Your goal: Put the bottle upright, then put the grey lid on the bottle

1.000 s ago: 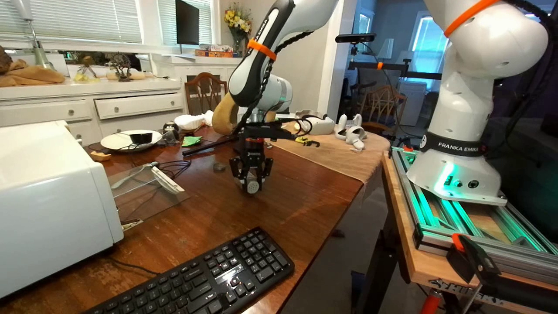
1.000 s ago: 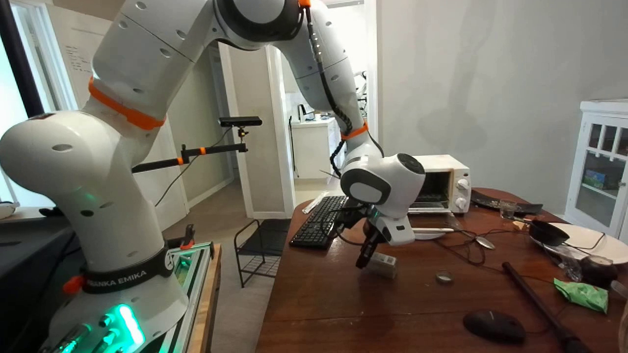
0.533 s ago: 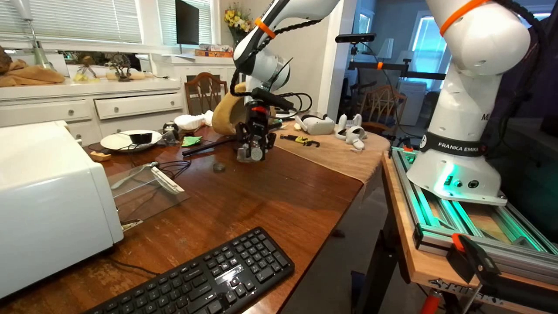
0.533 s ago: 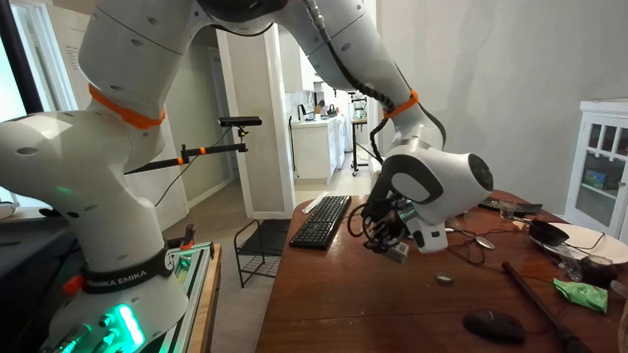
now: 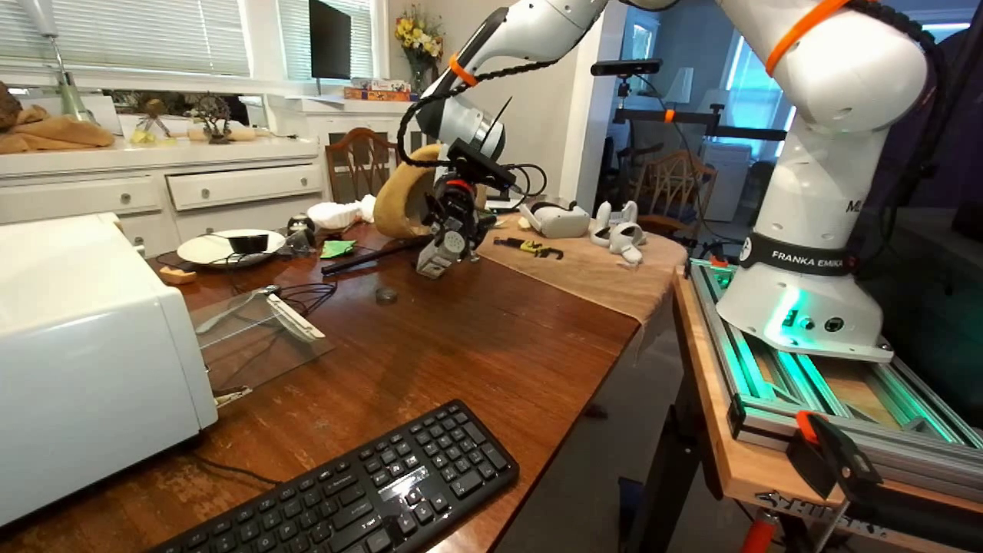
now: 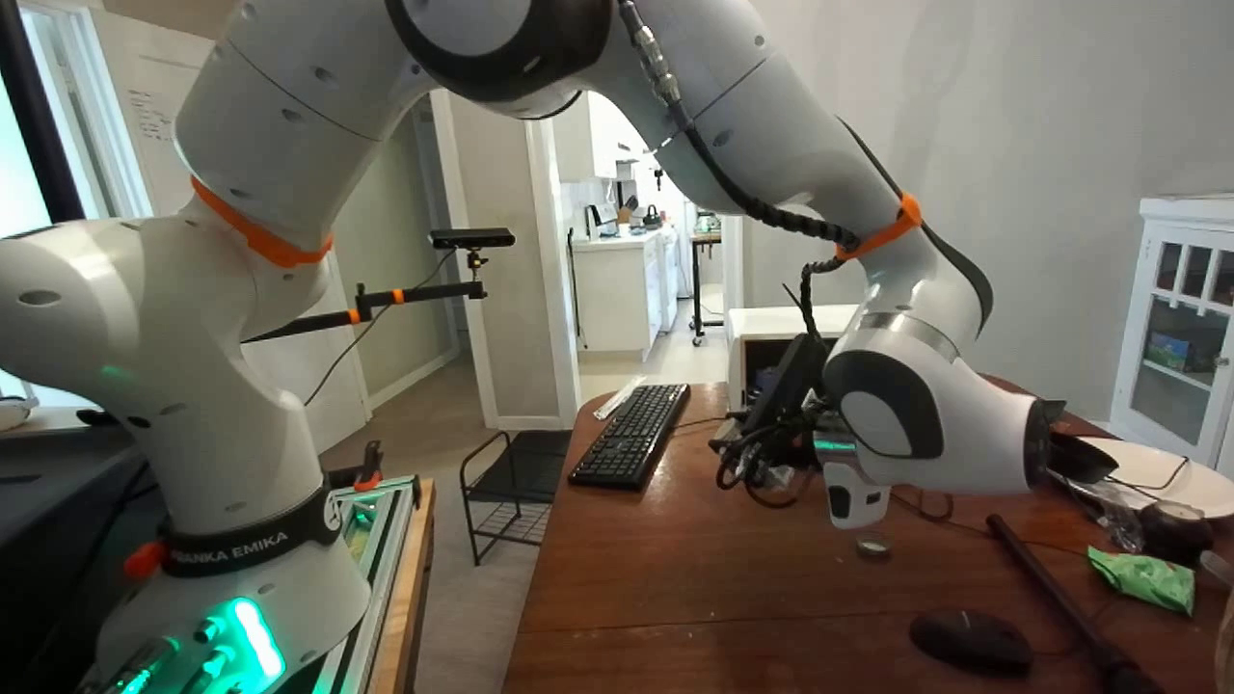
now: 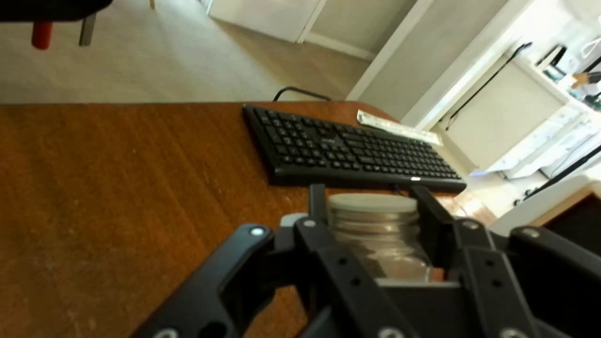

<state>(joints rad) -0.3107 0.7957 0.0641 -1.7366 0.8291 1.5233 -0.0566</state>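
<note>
Below centre in the wrist view, the black two-fingered gripper (image 7: 367, 202) holds a clear plastic bottle (image 7: 381, 240) between its jaws, contents unclear. Near centre in an exterior view, a round grey lid (image 5: 385, 295) lies on the brown wooden table (image 5: 369, 369); mid-left, a round white plate (image 5: 201, 252) bears a black pan (image 5: 249, 244).

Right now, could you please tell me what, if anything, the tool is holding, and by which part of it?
The tool holds the clear bottle, pinched across opposite sides, apparently near its ribbed neck; how far down the grip reaches is hidden.
</note>
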